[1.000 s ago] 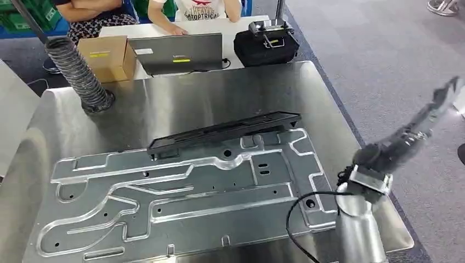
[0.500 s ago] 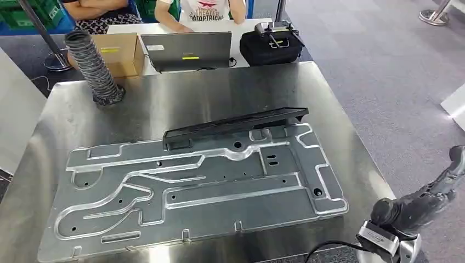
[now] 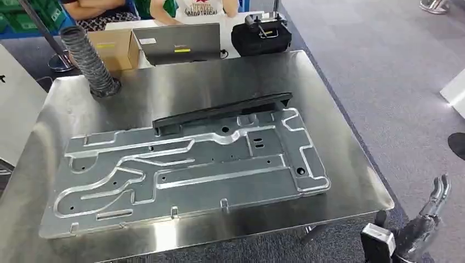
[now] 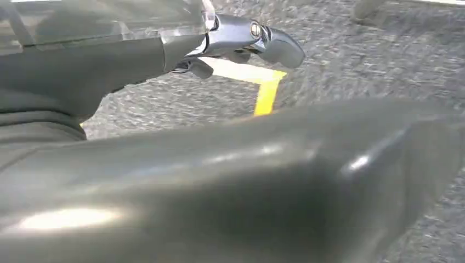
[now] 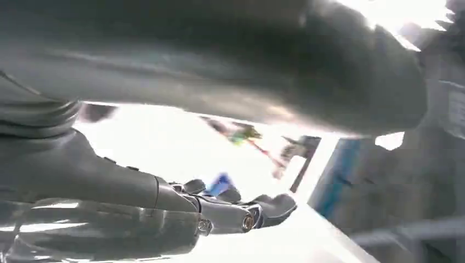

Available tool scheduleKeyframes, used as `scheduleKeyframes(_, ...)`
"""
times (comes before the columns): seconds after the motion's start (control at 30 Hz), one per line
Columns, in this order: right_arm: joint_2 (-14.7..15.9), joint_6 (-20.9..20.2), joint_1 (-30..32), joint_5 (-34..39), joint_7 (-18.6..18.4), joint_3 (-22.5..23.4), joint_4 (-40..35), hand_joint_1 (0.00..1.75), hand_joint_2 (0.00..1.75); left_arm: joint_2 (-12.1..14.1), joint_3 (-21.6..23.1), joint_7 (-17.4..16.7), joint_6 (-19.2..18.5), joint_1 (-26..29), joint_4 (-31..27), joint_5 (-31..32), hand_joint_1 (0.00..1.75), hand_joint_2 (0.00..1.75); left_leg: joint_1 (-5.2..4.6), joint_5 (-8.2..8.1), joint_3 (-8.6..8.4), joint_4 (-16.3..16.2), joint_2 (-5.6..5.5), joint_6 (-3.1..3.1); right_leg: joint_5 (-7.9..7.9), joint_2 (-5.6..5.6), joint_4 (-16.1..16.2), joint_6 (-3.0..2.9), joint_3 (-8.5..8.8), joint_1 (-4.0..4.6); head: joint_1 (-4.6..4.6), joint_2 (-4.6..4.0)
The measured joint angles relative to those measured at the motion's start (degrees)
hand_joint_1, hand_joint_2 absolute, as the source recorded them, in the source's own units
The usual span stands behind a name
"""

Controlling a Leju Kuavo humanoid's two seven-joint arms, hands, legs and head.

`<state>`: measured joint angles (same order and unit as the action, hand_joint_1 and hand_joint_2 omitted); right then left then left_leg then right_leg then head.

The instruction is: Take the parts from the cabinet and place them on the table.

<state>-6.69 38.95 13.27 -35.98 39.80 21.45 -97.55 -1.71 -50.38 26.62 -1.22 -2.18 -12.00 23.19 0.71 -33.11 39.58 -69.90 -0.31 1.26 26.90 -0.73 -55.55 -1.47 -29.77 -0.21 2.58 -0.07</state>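
A large stamped metal plate [image 3: 186, 175] lies flat across the steel table [image 3: 219, 76]. A long black plastic part [image 3: 219, 114] rests along the plate's far edge. My right hand [image 3: 427, 216] hangs off the table beyond its front right corner, fingers spread, holding nothing. In the right wrist view the right hand [image 5: 164, 208] has its fingers stretched out with nothing in them. My left hand [image 4: 109, 71] hangs over grey carpet with a yellow floor mark, fingers [image 4: 247, 35] extended and holding nothing.
At the table's far edge stand a grey ribbed hose [image 3: 88, 60], a cardboard box [image 3: 109, 46], a laptop [image 3: 175, 43] and a black bag [image 3: 260, 34]. People [image 3: 192, 8] sit behind them. Grey carpet [image 3: 395, 82] runs along the right side, with a white object [image 3: 455, 90] on it.
My right arm has dropped from beside the table's right edge to below its front right corner. The camera has shifted slightly; the plate and black part stay put.
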Motion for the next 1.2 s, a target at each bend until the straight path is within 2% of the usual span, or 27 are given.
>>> scheduleKeyframes(0.03,-0.09,-0.39,-0.19,0.13,0.00,1.38,2.76,0.00,0.00,-0.02,0.00,0.00,0.02,0.00,0.00,0.22,0.00,0.00,0.00,-1.19,0.53,-3.42,0.00,0.12,-0.49,-0.03,-0.20,0.01,-0.76,0.04,0.00,0.02)
scheduleKeyframes(0.07,-0.13,-0.46,-0.22,0.35,-0.02,2.35,4.66,0.00,0.00,-0.04,0.00,0.00,0.02,-0.01,0.00,0.29,0.00,0.00,-0.01,-0.59,0.13,-4.87,0.00,0.19,-0.92,-0.04,-0.44,0.10,-1.61,0.07,0.00,0.00)
scheduleKeyframes(0.1,-0.15,-0.22,-0.24,0.42,0.00,3.55,7.04,0.00,0.00,-0.07,0.00,0.00,0.04,-0.01,0.00,0.29,0.00,0.00,-0.01,1.13,-1.49,-3.70,0.00,0.15,-1.28,-0.06,-0.79,0.23,-2.46,0.07,0.00,0.00)
scheduleKeyframes(0.17,-0.15,0.37,-1.20,0.11,0.00,5.26,12.84,0.00,0.00,-0.07,-0.02,0.00,0.17,-0.04,0.00,0.29,0.00,0.00,-0.01,4.92,-7.87,4.83,0.00,-0.28,-1.94,0.01,-1.46,0.50,-3.97,0.06,0.02,0.00)
scheduleKeyframes(0.2,-0.15,0.48,-1.63,0.11,0.00,6.11,15.68,0.00,0.00,-0.09,-0.04,0.00,0.17,-0.20,0.00,0.31,0.00,0.00,-0.06,4.61,-11.22,9.69,-0.02,-0.60,-2.19,0.03,-1.87,0.74,-4.42,0.05,0.00,0.02)
scheduleKeyframes(0.23,-0.15,0.62,-1.70,0.11,0.00,7.06,17.92,0.00,0.00,-0.07,-0.04,0.00,0.17,-0.43,0.00,0.33,0.00,0.00,-0.32,2.91,-13.18,13.12,-0.06,-0.89,-2.39,-0.03,-2.03,1.08,-4.96,0.16,0.00,0.00)
scheduleKeyframes(0.33,-0.18,0.96,-2.74,0.20,0.11,8.43,22.93,0.00,0.00,-0.15,-0.20,0.18,0.17,-0.19,-0.02,0.39,0.00,0.00,-0.68,3.75,-12.60,13.61,-0.05,-1.36,-3.76,-0.03,-1.94,2.08,-5.16,-0.02,0.00,0.02)
scheduleKeyframes(0.37,0.24,1.00,-3.39,0.48,0.11,9.34,26.47,0.00,0.00,-0.22,-0.35,0.18,0.17,-0.14,0.00,0.44,0.00,0.00,-0.38,4.49,-11.99,14.15,0.08,-1.88,-4.20,0.15,-1.88,2.55,-5.34,0.35,0.00,0.00)
scheduleKeyframes(0.43,0.68,1.05,-4.06,0.52,0.09,10.86,31.70,0.00,0.00,-0.46,-0.66,0.15,0.17,-0.38,-0.02,0.46,0.00,0.00,-0.14,5.48,-11.38,14.30,0.43,-2.86,-0.15,0.57,-4.39,3.03,-6.35,-0.10,-0.02,0.00)
scheduleKeyframes(0.53,0.76,1.05,-4.09,0.46,0.09,11.00,32.15,0.00,0.00,-0.46,-0.68,0.15,0.17,-0.38,-0.02,0.46,0.00,0.00,-0.14,5.50,-11.34,14.29,0.43,-2.89,0.06,0.57,-4.59,3.04,-6.40,-0.10,-0.02,0.00)
scheduleKeyframes(0.57,0.85,1.05,-4.17,0.38,0.09,11.13,32.65,0.00,0.00,-0.46,-0.72,0.13,0.17,-0.40,-0.02,0.46,0.00,0.00,-0.14,5.57,-11.18,14.29,0.43,-2.97,0.69,0.58,-5.21,3.06,-6.61,-0.12,0.00,0.00)
scheduleKeyframes(0.6,1.33,1.05,-5.17,-0.69,0.09,12.63,37.73,0.00,0.00,-0.48,-1.07,0.15,0.20,-0.25,-0.02,0.46,0.00,0.00,-0.19,6.37,-10.17,14.26,0.44,-3.08,5.91,0.62,-11.90,3.40,-8.64,-0.23,0.00,0.00)
scheduleKeyframes(0.63,1.79,1.05,-6.12,-3.59,0.09,14.93,45.14,0.00,0.00,-0.55,-1.38,-0.02,0.41,-0.14,-0.02,0.18,0.00,0.00,-0.24,7.66,-7.87,13.81,0.52,-2.87,7.25,0.61,-19.04,3.88,-9.08,-0.56,0.00,0.00)
scheduleKeyframes(0.7,2.43,1.05,-8.36,-11.61,-0.64,18.77,51.77,0.00,0.00,-0.57,-1.38,0.18,0.68,-0.13,-0.02,-0.24,0.00,0.00,-0.12,8.22,-6.54,13.22,0.70,-2.48,2.60,0.60,-10.90,3.74,-3.10,-0.69,0.00,0.00)
scheduleKeyframes(0.73,2.51,1.07,-9.27,-17.40,-2.39,22.14,54.78,0.00,0.00,-0.66,-1.40,0.39,0.74,-0.21,-0.02,-0.24,0.00,0.00,-0.13,8.41,-6.16,12.80,0.69,-2.29,1.64,0.61,-5.61,3.53,0.44,-0.72,0.00,0.00)
scheduleKeyframes(0.77,2.51,1.07,-10.15,-22.96,-5.55,25.63,57.38,0.00,0.00,-0.68,-1.42,0.55,0.83,-0.21,-0.02,-0.26,0.00,0.00,-0.45,8.62,-5.78,12.53,0.67,-1.96,3.00,0.66,-1.80,3.17,2.59,-0.35,0.00,0.02)
scheduleKeyframes(0.8,2.51,1.09,-10.71,-27.51,-9.22,28.68,59.39,0.00,0.00,-0.70,-1.49,0.61,0.87,-0.22,-0.02,-0.28,0.00,0.00,-0.45,8.97,-5.68,12.45,0.67,-1.64,3.27,0.69,-0.55,2.82,3.19,-0.29,0.00,0.00)
scheduleKeyframes(0.87,2.51,1.07,-11.45,-34.23,-15.98,33.92,63.58,0.00,0.00,-0.70,-1.83,0.79,0.90,-0.22,-0.02,-0.28,0.00,0.00,-0.27,9.78,-5.36,12.54,0.65,-0.98,3.13,0.69,-0.75,2.57,2.64,-0.08,0.00,0.02)
scheduleKeyframes(0.9,2.56,0.76,-11.92,-36.73,-19.44,35.80,66.10,0.00,1.75,-0.70,-2.03,0.83,0.90,-0.11,-0.02,-0.26,0.00,0.00,-0.35,10.09,-5.32,12.59,0.58,-0.52,2.71,0.67,-0.60,1.98,2.32,-0.05,0.00,0.00)
scheduleKeyframes(0.93,2.58,-0.34,-12.49,-38.69,-22.94,37.26,68.62,0.00,0.00,-0.61,-2.30,0.85,0.90,-0.11,-0.02,-0.20,0.00,0.00,-0.17,9.19,-4.94,12.03,0.46,-0.28,2.03,0.45,-0.17,1.24,2.02,-0.71,0.00,0.00)
scheduleKeyframes(1.0,2.91,-8.10,-13.58,-42.35,-30.32,39.11,73.82,0.00,0.00,-0.66,-2.40,1.00,0.81,-0.08,-0.02,0.52,0.00,0.00,-0.05,3.33,-3.31,7.05,0.44,0.20,1.03,0.42,-0.23,0.28,0.93,-0.45,0.00,0.00)
scheduleKeyframes(1.03,2.97,-14.70,-13.95,-43.74,-33.52,39.35,75.78,0.00,0.00,-0.66,-2.40,1.07,0.65,-0.16,-0.02,1.08,0.00,0.00,-0.01,-0.01,-2.20,2.60,0.45,0.35,0.56,0.42,-0.29,0.19,0.26,-0.26,0.00,0.00)
scheduleKeyframes(1.07,3.06,-22.28,-14.33,-44.97,-36.74,39.50,77.36,0.00,0.00,-0.66,-2.40,1.20,0.37,-0.26,-0.02,1.77,0.00,0.00,-0.01,-2.34,-1.29,-1.69,0.45,0.46,0.04,0.39,-0.41,0.12,-0.45,-0.10,0.00,0.00)
scheduleKeyframes(1.1,3.08,-27.81,-14.61,-45.97,-39.07,39.57,78.51,0.00,0.00,-0.66,-2.38,1.29,0.15,-0.37,-0.02,2.21,0.00,0.00,-0.01,-2.96,-0.99,-4.47,0.45,0.54,-0.39,0.36,-0.60,0.09,-1.16,0.00,0.00,0.00)
scheduleKeyframes(1.13,3.08,-32.23,-14.83,-47.17,-40.99,39.57,79.67,0.00,0.00,-0.63,-2.38,1.40,-0.04,-0.45,-0.02,2.63,0.00,0.00,-0.02,-2.02,-1.66,-5.47,0.45,0.51,-0.89,0.31,-0.95,0.10,-2.17,0.08,0.00,0.00)
scheduleKeyframes(1.17,3.04,-33.47,-15.02,-47.76,-41.47,39.55,80.19,0.00,0.00,-0.63,-2.34,1.40,-0.07,-0.47,-0.02,2.82,0.00,0.00,-0.04,0.04,-3.32,-4.06,0.45,0.37,-1.33,0.29,-1.34,0.13,-3.11,0.15,0.00,0.00)
scheduleKeyframes(1.2,2.66,-34.50,-15.24,-48.55,-41.84,39.40,81.26,0.00,0.00,-0.63,-2.30,1.42,-0.13,-0.53,-0.02,2.97,0.00,0.00,-0.12,2.23,-5.89,-0.88,0.45,0.12,-1.73,0.31,-1.73,0.20,-4.07,0.19,0.00,0.02)
